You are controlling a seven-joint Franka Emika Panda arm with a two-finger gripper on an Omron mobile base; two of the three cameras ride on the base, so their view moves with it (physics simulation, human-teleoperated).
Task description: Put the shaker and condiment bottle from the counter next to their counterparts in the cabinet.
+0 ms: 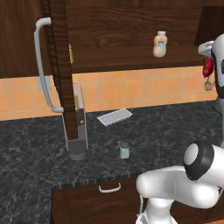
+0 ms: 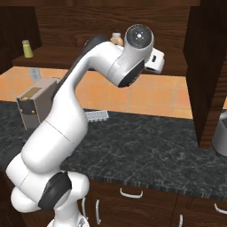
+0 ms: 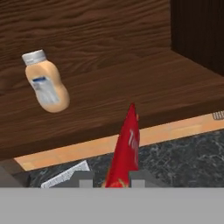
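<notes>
Hand view puts the red condiment bottle [image 3: 126,151] at bottom centre, rising from between the two dark finger tips, so we read the gripper [image 3: 111,178] as pinched tight on it, its pointed tip reaching up over the front edge of the cabinet [image 3: 131,83] shelf. In the upper left of that frame the tan bottle with a white cap [image 3: 46,83] stands on the shelf, well apart from the red one. Left base view shows the red bottle at the right edge, level with the shelf front, with the tan bottle up and to its left. Lower centre of that view, the shaker [image 1: 124,150] stands upright on the black counter [image 1: 166,131], far below the gripper. The olive-yellow shaker [image 1: 70,54] sits at the shelf's left end beside the open door.
</notes>
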